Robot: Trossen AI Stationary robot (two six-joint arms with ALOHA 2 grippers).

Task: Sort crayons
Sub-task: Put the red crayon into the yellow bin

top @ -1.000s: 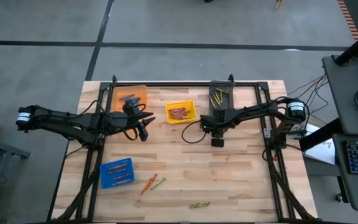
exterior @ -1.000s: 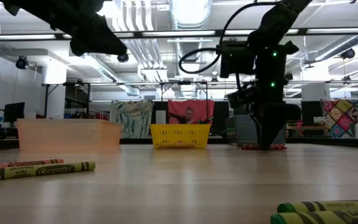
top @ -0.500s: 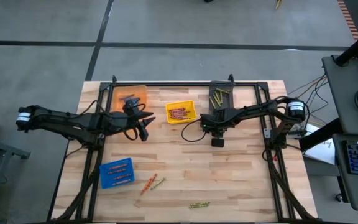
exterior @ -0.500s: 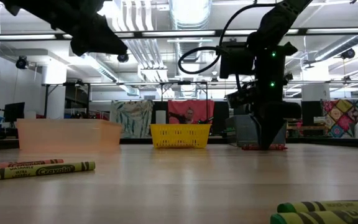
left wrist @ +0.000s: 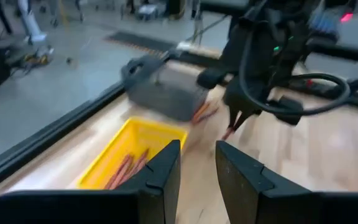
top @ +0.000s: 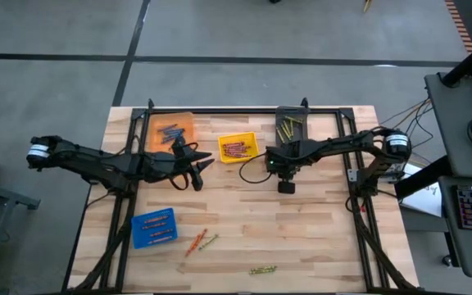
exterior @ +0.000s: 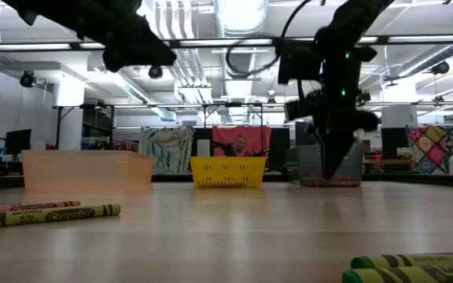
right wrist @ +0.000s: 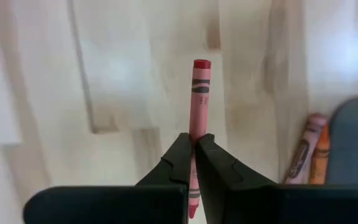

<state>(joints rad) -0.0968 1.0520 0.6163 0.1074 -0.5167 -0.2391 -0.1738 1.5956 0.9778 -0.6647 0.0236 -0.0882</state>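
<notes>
Wax red crayon (right wrist: 199, 99) pinched in right end effector (right wrist: 192, 153), smooth wooden table (right wrist: 104, 74).

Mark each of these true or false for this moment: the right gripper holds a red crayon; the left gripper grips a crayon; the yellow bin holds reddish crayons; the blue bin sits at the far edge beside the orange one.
1. The right gripper is shut on a red crayon. True.
2. The left gripper grips a crayon. False: its fingers stand apart with nothing between them.
3. The yellow bin holds reddish crayons. True.
4. The blue bin sits beside the orange bin. False: it lies nearer the front edge, well apart from it.
</notes>
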